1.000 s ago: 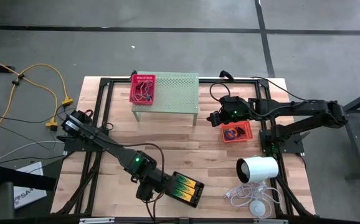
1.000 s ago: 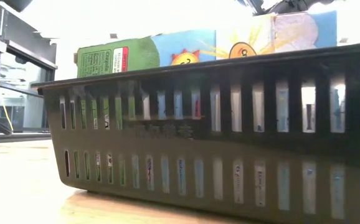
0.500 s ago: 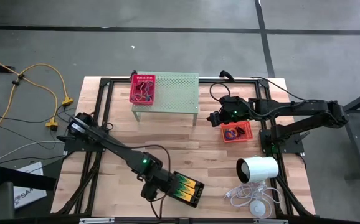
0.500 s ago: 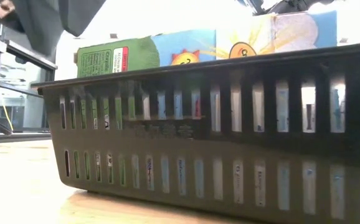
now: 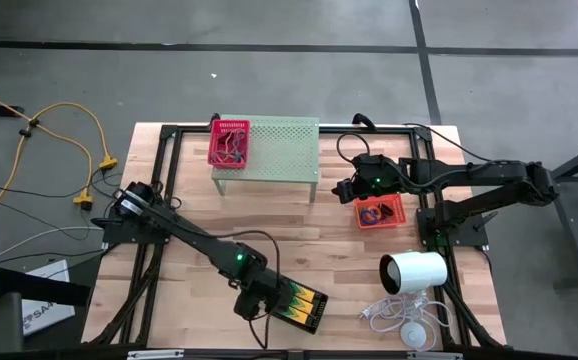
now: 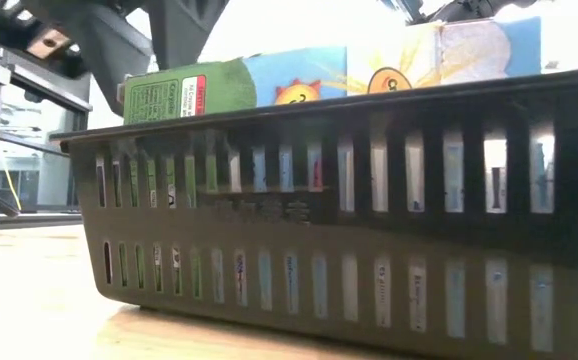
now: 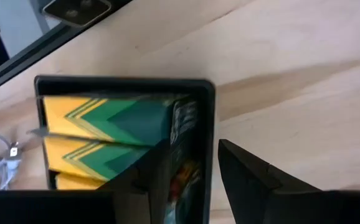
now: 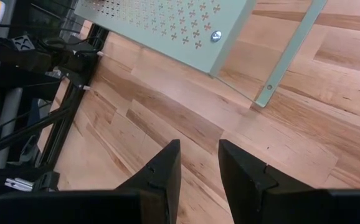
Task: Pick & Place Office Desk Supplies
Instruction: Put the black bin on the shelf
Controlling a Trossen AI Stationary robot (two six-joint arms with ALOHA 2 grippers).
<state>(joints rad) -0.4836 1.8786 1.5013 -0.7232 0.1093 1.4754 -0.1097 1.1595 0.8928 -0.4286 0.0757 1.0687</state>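
A black mesh tray (image 5: 299, 306) stands near the table's front edge, holding yellow-and-green boxes (image 7: 99, 134). It fills the low view (image 6: 349, 210). My left gripper (image 5: 266, 301) is open at the tray's left end. In the left wrist view its fingers (image 7: 189, 158) stand one inside and one outside the tray's end wall (image 7: 208, 124). I see no touch. My right gripper (image 5: 343, 190) hangs open above the wood, just left of the orange tray (image 5: 382, 212) with small rings in it. Nothing is between its fingers (image 8: 198, 165). A pink-red tray (image 5: 229, 141) rests on the green stand.
The pale green perforated stand (image 5: 271, 148) occupies the far middle of the table. A white cylinder (image 5: 414, 270) and its coiled white cable (image 5: 399, 318) lie at the near right. Black frame rails (image 5: 159, 160) border the tabletop. Bare wood lies between the stand and the black tray.
My left gripper has gone down and toward the table's right edge, nearing the black tray's left end. In the low view its arm has come into sight at the top left. The tray has kept its place.
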